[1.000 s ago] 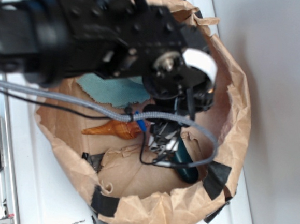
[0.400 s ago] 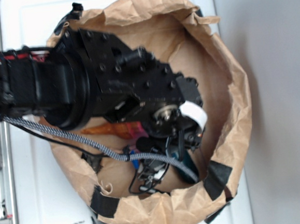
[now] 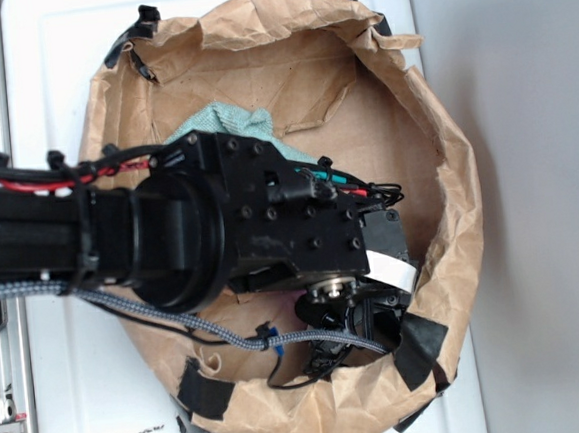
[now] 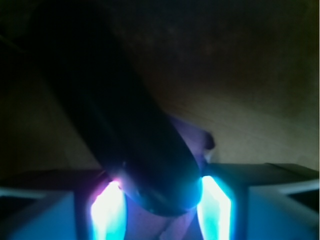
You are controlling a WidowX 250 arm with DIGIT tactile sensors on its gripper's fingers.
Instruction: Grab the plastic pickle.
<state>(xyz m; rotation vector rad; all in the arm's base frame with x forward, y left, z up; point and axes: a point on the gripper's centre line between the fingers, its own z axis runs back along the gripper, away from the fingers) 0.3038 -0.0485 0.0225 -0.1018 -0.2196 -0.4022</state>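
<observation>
dark pickle (image 4: pixel 125 125), brown paper bag (image 3: pixel 446 164) (black tape), teal cloth (image 3: pixel 232 121).

From overhead the arm (image 3: pixel 171 236) hides the plastic pickle and most of the teal cloth (image 3: pixel 227 119), leaving only a corner showing. The end effector (image 3: pixel 353 327) is a dark tangle near the paper bag's (image 3: pixel 446 164) rim, fingers unreadable. Up close, the plastic pickle (image 4: pixel 125 130) is dim, blurred, its far end lost in darkness.

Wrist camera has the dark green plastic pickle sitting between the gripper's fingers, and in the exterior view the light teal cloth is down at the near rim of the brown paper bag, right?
Not quite. The exterior view shows the light teal cloth at the far side of the brown paper bag, above the arm. The wrist view does show the dark green plastic pickle between the fingers of the gripper.
</observation>
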